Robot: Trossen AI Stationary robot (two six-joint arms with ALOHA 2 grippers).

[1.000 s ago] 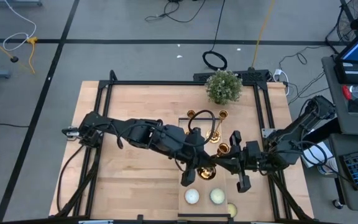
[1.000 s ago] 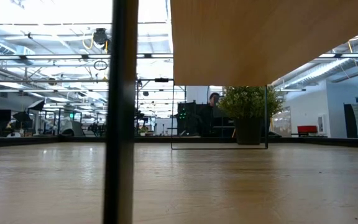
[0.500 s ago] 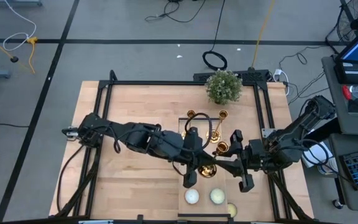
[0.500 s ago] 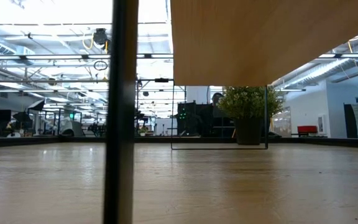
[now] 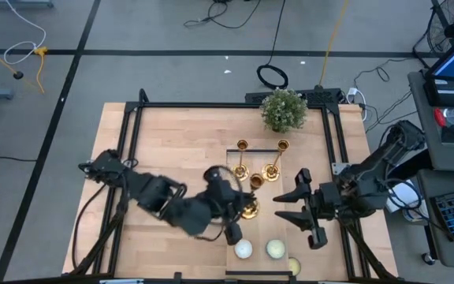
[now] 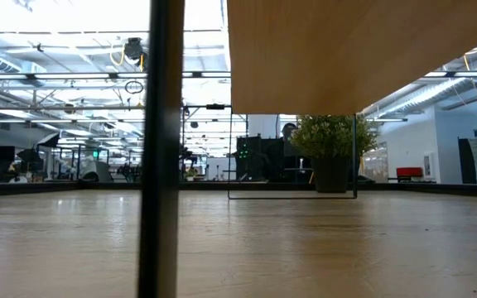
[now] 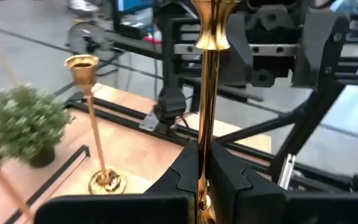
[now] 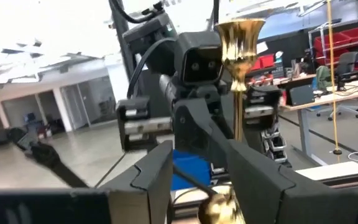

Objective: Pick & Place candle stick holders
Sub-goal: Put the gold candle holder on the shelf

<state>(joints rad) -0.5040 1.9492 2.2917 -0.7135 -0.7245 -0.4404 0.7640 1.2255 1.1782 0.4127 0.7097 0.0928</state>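
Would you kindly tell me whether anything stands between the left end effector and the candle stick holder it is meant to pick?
Nothing visible does. The left end effector is shut directly on the stem of the candle stick holder, with no other object between them. The right end effector is open close beside it.

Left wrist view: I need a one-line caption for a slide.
Left hand shut on a brass candlestick; another candlestick stands beside a potted plant.

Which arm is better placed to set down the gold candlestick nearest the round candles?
Left. The left end effector is shut on the candlestick, clamping its stem. The right end effector is open beside it and holds nothing, so it would first need a handover.
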